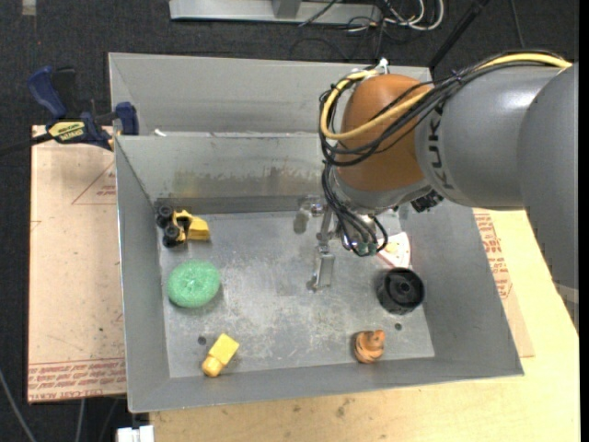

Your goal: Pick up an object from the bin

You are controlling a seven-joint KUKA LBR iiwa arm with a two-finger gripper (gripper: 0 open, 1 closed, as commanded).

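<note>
My gripper (318, 280) hangs over bare bin floor near the middle, a little toward the back, and I see nothing in it. A black round knob-like thing (399, 290) lies to its right, about a hand's width away. A white flat piece with a red edge (397, 248) lies just behind that knob, partly under the wrist. Near the front wall, to the right of the gripper, stands a small brown-orange figure (369, 345).
On the left side lie a green round disc (193, 284), a yellow-and-black toy (182, 227) in the back left corner and a yellow block (219, 354) at the front left. The arm with its orange cover and cables reaches over the bin's back right.
</note>
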